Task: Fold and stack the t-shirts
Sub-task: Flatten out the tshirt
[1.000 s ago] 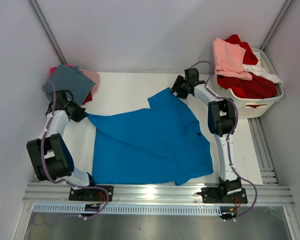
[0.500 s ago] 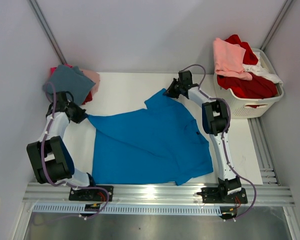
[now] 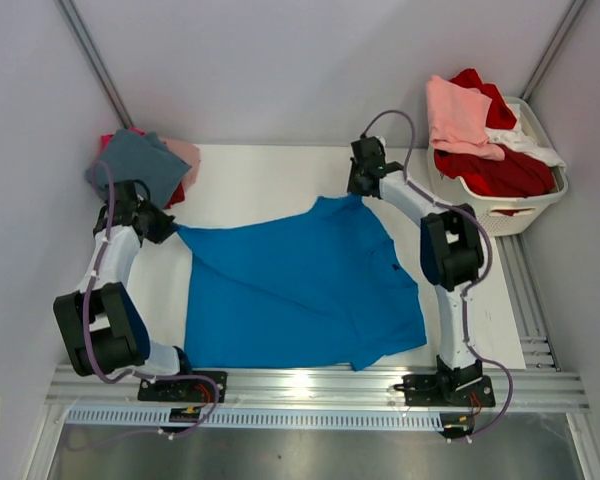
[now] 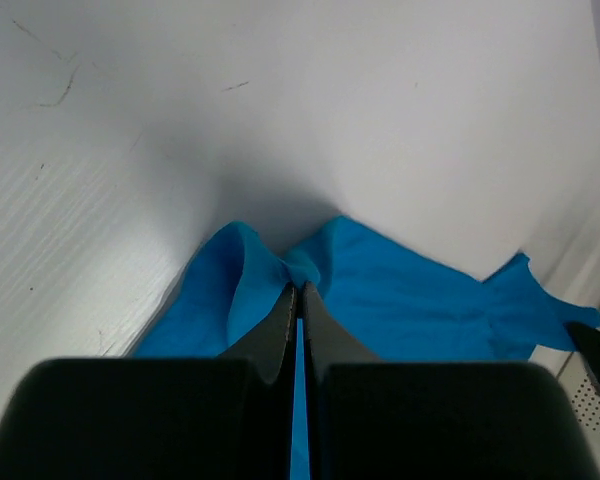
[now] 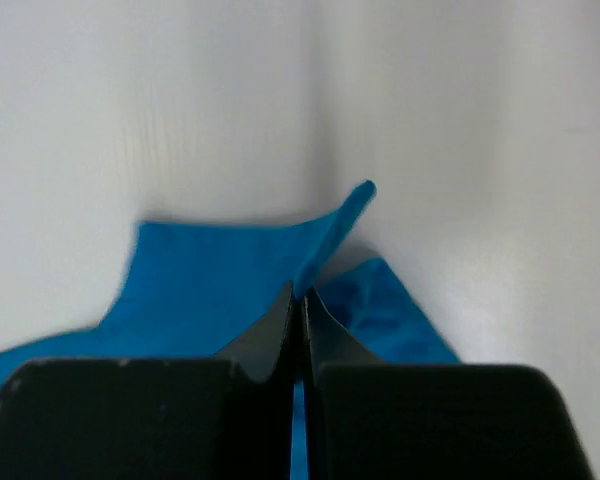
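Note:
A bright blue t-shirt (image 3: 300, 285) lies spread over the white table. My left gripper (image 3: 166, 229) is shut on its left corner, and the wrist view shows blue cloth (image 4: 280, 270) bunched at the closed tips (image 4: 300, 290). At the far edge my right gripper (image 3: 361, 190) is shut on the shirt's upper corner, where a blue flap (image 5: 340, 225) rises from its closed tips (image 5: 300, 295). Folded tees, a teal one (image 3: 140, 163) on top of pink and red, are piled at the far left. More tees, pink (image 3: 458, 115) and red (image 3: 500, 170), fill the basket.
A white slatted laundry basket (image 3: 515, 210) stands at the far right, beside the right arm. Metal frame posts run up both back corners. An aluminium rail (image 3: 310, 385) edges the table's near side, with both arm bases on it.
My right gripper has closed on the blue shirt's upper corner and lifted it slightly. The left gripper has stayed shut on the left corner.

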### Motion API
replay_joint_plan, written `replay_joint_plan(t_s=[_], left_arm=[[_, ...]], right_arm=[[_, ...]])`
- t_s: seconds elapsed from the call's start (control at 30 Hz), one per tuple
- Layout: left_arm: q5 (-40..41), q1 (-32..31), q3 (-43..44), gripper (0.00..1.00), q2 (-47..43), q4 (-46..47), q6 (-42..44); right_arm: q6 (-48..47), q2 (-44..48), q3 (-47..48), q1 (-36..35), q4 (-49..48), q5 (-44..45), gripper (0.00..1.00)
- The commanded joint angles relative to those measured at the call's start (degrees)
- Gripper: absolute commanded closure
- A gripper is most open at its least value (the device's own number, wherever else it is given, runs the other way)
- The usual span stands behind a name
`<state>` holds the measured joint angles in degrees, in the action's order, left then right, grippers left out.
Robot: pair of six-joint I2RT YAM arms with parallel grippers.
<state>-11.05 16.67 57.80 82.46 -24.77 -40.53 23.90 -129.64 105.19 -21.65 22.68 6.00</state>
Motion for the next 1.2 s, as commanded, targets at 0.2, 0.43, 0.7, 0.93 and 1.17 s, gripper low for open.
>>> replay_joint_plan(t_s=[0.2,0.43,0.7,0.93,1.17], left_arm=[[-1.77,-6.99,11.43,0.99,-10.99,-1.67,6.69],[-8.28,-9.55,24.55,0.99,-17.13,-6.69,13.64],[-8.64,-9.55,30.61,1.00,-25.84,-8.36,16.19],[-6.09,-10.69,36.41,0.99,-31.39,-12.84,17.77],[-13.19,-10.78,43.27,0.99,-34.82,-13.37,18.56]], right_arm=[[-20.81,34.09,-9.82,-0.24,-6.49,25.55,1.00],[-27.24,48.84,-5.26,-1.38,-5.98,25.47,1.00],[-29.17,63.45,-4.91,-3.22,-6.16,21.78,1.00],[-29.35,70.48,2.56,-3.49,0.52,17.39,1.00],[-29.17,80.94,4.06,-3.49,-2.10,4.47,1.00]])
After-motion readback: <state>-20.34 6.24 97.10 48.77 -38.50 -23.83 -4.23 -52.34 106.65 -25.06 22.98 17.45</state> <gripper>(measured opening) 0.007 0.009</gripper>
